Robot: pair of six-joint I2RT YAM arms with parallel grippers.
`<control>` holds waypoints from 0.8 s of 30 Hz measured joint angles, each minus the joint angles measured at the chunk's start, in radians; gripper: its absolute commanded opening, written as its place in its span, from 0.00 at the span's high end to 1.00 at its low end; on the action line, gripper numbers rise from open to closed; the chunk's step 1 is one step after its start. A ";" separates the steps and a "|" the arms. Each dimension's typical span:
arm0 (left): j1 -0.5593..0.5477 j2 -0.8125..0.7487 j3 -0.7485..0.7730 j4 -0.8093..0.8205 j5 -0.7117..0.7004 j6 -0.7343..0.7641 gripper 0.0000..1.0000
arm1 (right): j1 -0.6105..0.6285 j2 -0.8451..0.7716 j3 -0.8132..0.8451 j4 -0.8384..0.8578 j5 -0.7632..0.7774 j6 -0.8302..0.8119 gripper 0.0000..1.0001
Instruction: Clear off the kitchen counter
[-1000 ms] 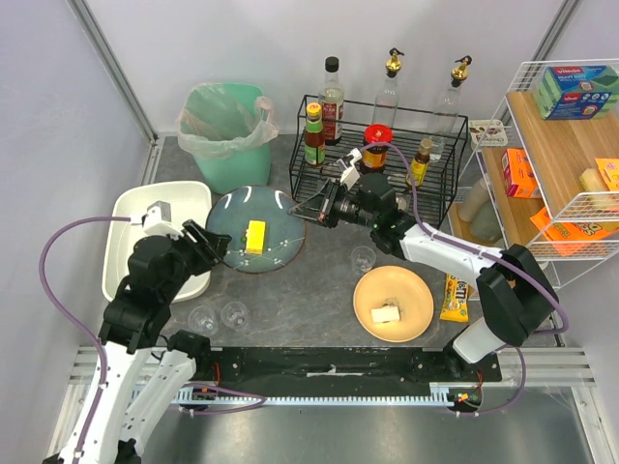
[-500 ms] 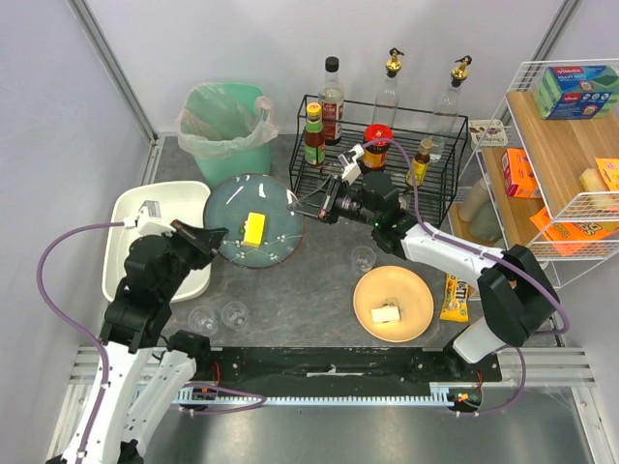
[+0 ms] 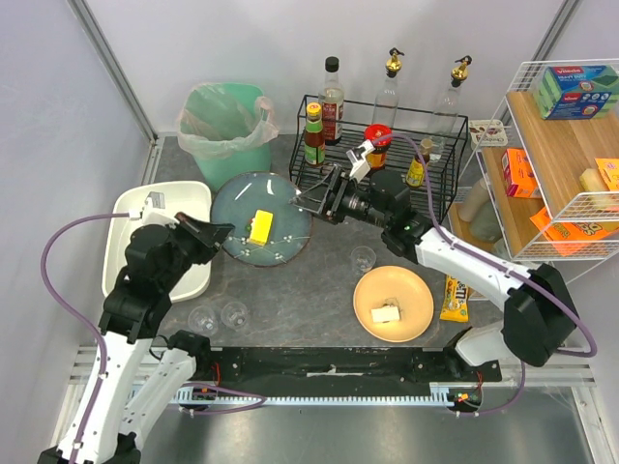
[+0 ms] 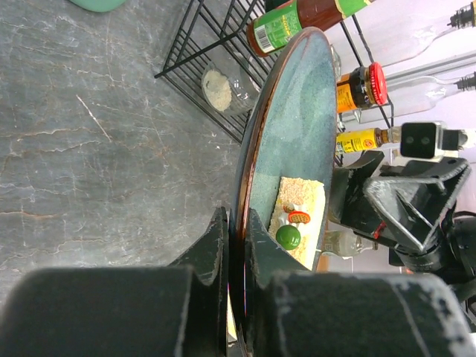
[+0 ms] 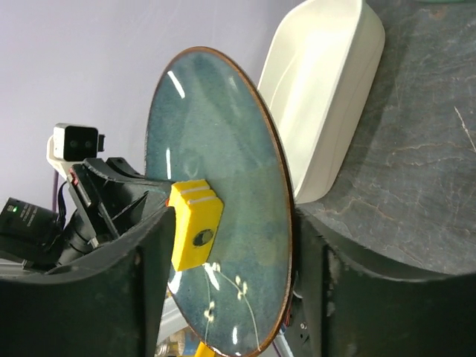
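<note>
**Teal plate held at one rim, ready to be carried off the desk**

The desk (image 3: 309,285), a dark mottled slab, fills the middle of the top view from the arm bases at 6 o'clock to the wire rack (image 3: 445,155) at 12 o'clock. The step in hand is judged to be the removal of the teal plate (image 3: 280,244), which sits at about 10 o'clock. Its 9 o'clock rim is pinched by the clenched left gripper (image 3: 221,231). At its 3 o'clock rim the right gripper (image 3: 308,201) is seen released, its jaws standing apart on either side of the edge without touching it.

Next, the right gripper should be drawn back towards 3 o'clock, clear of the rim. The plate can then be taken towards the white tub (image 3: 135,208) at 9 o'clock or the green bin (image 3: 237,145) at 11 o'clock. As it is held at one edge only, it should be kept level, or its load may slide.

A yellow block (image 3: 258,228) lies on the teal plate. A tan plate (image 3: 416,290) at 5 o'clock holds a pale piece (image 3: 385,313). The bin is lined with a bag, and its contents cannot be made out. The tub is largely hidden by the left arm. Bottles (image 3: 332,101) stand in and behind the rack.
</note>
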 measured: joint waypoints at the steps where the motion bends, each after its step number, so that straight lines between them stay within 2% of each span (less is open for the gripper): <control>1: 0.000 0.006 0.008 -0.001 0.000 -0.008 0.98 | 0.001 -0.010 0.001 0.000 0.007 -0.003 0.20; 5: -0.001 0.034 0.032 -0.005 -0.002 -0.044 0.98 | 0.002 -0.040 0.010 -0.007 0.034 -0.019 0.05; 7: -0.004 0.049 0.046 -0.006 -0.009 -0.057 0.98 | 0.002 -0.058 0.010 -0.010 0.055 -0.036 0.02; 13: -0.009 0.122 0.131 0.005 -0.086 -0.069 0.98 | 0.000 -0.145 -0.001 -0.018 0.151 -0.103 0.02; 24: 0.009 0.380 0.370 0.136 -0.386 -0.035 0.98 | -0.002 -0.212 -0.018 -0.127 0.236 -0.176 0.02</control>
